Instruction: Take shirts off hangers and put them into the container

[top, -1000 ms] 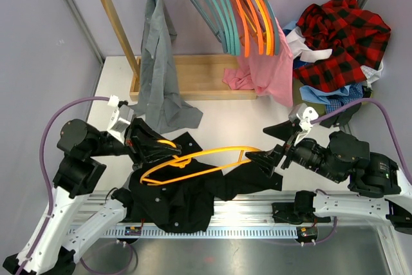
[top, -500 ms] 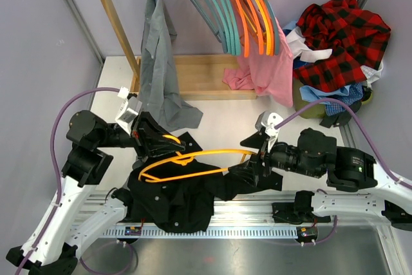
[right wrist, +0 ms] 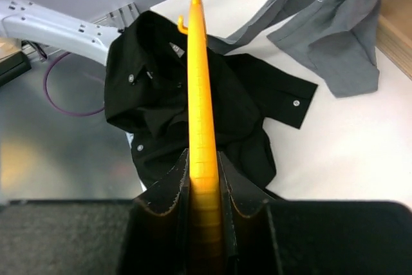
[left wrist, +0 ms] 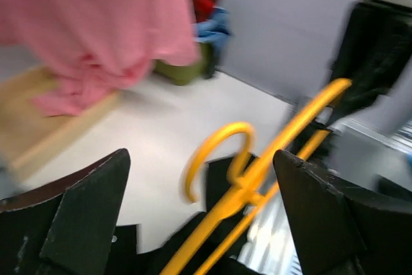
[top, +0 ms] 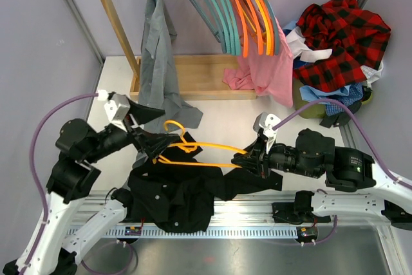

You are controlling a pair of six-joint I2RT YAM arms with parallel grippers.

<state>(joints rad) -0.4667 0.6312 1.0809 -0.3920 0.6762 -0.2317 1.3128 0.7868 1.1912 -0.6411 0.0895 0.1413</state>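
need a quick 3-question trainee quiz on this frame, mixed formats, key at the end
1. Name the shirt hanging from the wooden rack.
2. True or false: the right gripper is shut on the orange hanger.
3. Where is the black shirt? A) on the rack B) lying on the table below the hanger C) in the right gripper

Key: 1 the grey shirt; 2 true; 3 B.
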